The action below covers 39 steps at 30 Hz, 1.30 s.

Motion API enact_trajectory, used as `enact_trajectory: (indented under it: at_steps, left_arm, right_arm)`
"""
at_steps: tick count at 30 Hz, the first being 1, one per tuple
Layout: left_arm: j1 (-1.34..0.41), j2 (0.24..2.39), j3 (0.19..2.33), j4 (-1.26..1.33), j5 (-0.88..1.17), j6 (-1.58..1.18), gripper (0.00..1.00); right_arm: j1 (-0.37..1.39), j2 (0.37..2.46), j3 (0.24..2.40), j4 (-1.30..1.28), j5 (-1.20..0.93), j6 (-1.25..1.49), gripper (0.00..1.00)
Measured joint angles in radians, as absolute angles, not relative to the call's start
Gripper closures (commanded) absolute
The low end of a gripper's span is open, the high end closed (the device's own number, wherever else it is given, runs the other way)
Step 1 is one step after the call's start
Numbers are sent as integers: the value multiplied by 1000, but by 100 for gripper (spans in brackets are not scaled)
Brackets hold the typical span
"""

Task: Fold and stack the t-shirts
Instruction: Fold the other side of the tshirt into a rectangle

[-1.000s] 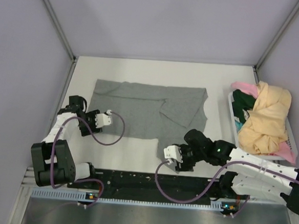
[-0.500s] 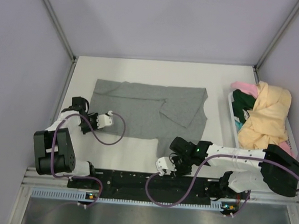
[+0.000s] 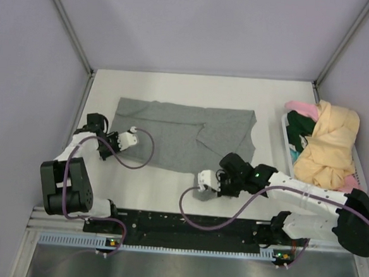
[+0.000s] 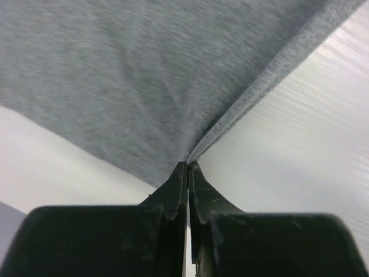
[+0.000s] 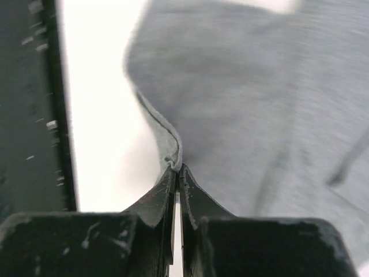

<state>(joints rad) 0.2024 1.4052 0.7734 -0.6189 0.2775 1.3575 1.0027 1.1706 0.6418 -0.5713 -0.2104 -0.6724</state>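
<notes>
A heather grey t-shirt [image 3: 185, 132] lies spread on the white table, with one part folded over near its right side. My left gripper [image 3: 131, 137] is shut on its near-left hem, and the left wrist view shows the grey edge [image 4: 253, 98] pinched at the closed tips [image 4: 188, 164]. My right gripper [image 3: 201, 185] is shut on the near-right corner, where a small flap of cloth bunches. In the right wrist view the rolled hem [image 5: 167, 138] sits in the closed tips [image 5: 176, 166]. More t-shirts, pale yellow [image 3: 326, 145], pink [image 3: 300, 108] and dark green [image 3: 299, 129], are heaped at the right.
The heap sits in a light basket [image 3: 286, 149] at the table's right edge. Purple walls enclose the table on the left, back and right. A black rail [image 3: 185, 224] with the arm bases runs along the near edge. Purple cables loop beside both wrists.
Both grippers have gone from open to shut on the grey t-shirt's near edge. The right gripper swung in to the near-right corner, and the near edge is pinched at table height.
</notes>
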Motion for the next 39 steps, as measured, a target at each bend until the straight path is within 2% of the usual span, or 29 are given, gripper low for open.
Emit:
enact_trajectory:
  at_steps: [9,19,27,39]
  left_arm:
    - [199,1584,1032,-648,305,1171,100]
    - [142,1812,1241,-642,215,1019,100]
    - [134,1863,1292,-604,130,979,100]
    - [98,1868,1264,-512,66,969,100]
  right_arm:
    - [645,1159,753,-332,-147,-598,100]
    - [421,1462,908,-81,-148,-667,100]
    - [364,1605,1067,-13,-180,-780,100]
    - [324,1674,1118,-6,-209,-873,100]
